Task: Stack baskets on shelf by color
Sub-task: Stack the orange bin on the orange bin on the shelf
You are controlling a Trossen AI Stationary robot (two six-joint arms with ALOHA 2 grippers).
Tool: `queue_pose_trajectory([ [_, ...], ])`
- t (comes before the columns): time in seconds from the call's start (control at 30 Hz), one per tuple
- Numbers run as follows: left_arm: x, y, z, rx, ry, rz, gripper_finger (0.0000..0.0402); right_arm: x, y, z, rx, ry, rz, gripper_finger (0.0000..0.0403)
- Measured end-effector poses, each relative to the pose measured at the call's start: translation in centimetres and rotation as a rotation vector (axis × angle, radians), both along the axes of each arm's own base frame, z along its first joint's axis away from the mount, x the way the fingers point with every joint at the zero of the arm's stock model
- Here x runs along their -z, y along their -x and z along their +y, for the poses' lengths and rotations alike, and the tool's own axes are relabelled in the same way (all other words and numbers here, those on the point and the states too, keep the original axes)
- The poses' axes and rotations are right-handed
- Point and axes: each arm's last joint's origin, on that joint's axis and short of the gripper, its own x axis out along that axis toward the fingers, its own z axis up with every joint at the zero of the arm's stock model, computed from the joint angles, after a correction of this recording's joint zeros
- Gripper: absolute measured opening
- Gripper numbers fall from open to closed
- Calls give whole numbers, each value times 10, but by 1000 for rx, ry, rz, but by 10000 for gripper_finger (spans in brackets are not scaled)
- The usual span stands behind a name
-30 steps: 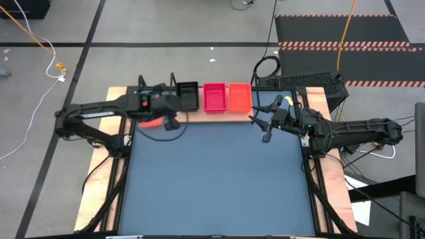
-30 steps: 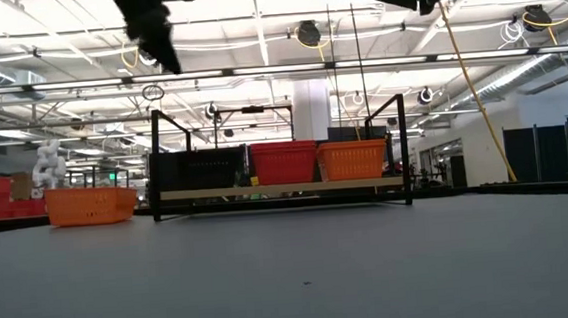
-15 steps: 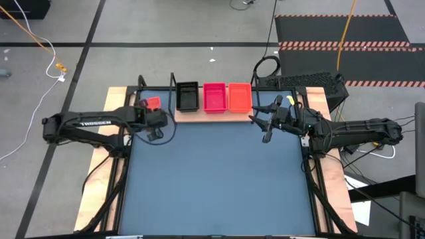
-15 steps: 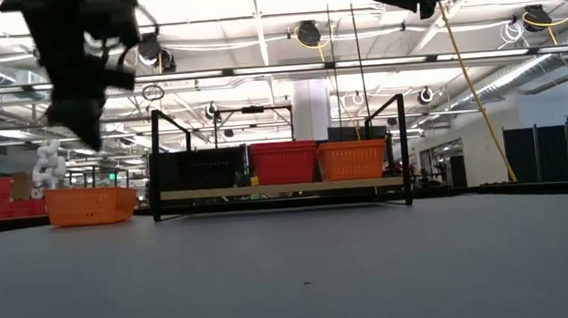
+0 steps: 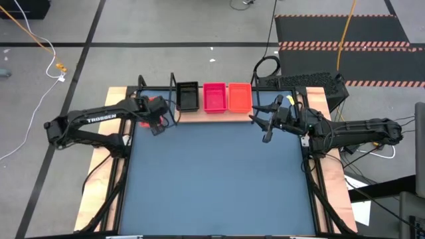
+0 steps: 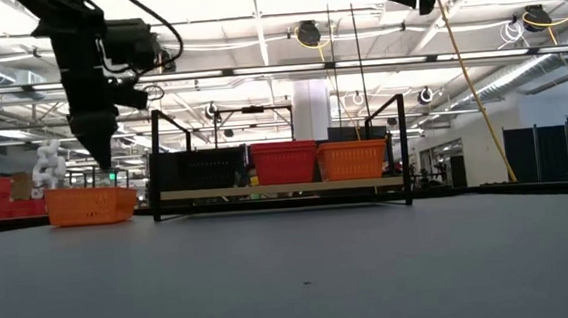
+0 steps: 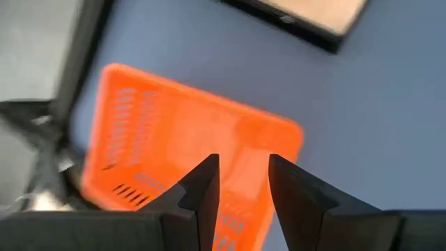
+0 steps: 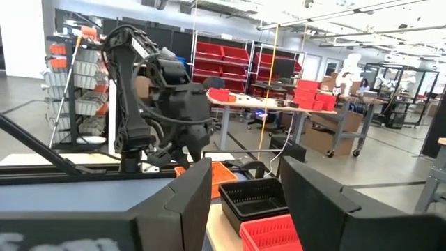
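Observation:
An orange basket (image 7: pixel 160 139) rests by its bottom on the blue table at the far left, left of the shelf (image 6: pixel 281 188); it also shows in the low view (image 6: pixel 91 205) and the high view (image 5: pixel 153 103). My left gripper (image 7: pixel 241 178) is open and points down just above this basket (image 6: pixel 94 157), apart from it. On the shelf stand a black basket (image 5: pixel 188 97), a pinkish-red basket (image 5: pixel 214 97) and an orange basket (image 5: pixel 240 97). My right gripper (image 5: pixel 265 126) is open and empty, up in the air near the shelf's right end.
The shelf's black upright end loops (image 6: pixel 156 163) (image 6: pixel 404 146) stand at both its ends; the left loop is close to my left gripper. The blue tabletop (image 5: pixel 219 179) stretches in front of the shelf toward the near edge.
My left gripper has gone from beside the shelf's left end toward the table's left edge and down, and now stands low over the orange basket on the table. The basket has kept its place.

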Motion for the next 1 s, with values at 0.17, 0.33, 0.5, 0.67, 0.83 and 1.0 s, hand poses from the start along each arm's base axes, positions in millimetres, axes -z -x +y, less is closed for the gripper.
queue_pose_trajectory([
  [0.17,4,1,4,83,64,10,127,1,0,1,-25,10,11,164],
  [0.33,9,4,5,158,73,57,127,1,0,1,-27,16,18,164],
  [0.5,14,5,5,189,116,49,127,1,-1,1,-46,21,21,164],
  [0.67,16,4,6,214,111,54,127,1,-1,1,-46,18,20,164],
  [0.83,27,9,5,243,123,92,136,1,-1,1,-46,18,20,164],
  [1.0,28,9,6,222,116,82,169,1,-1,1,-43,35,22,164],
])
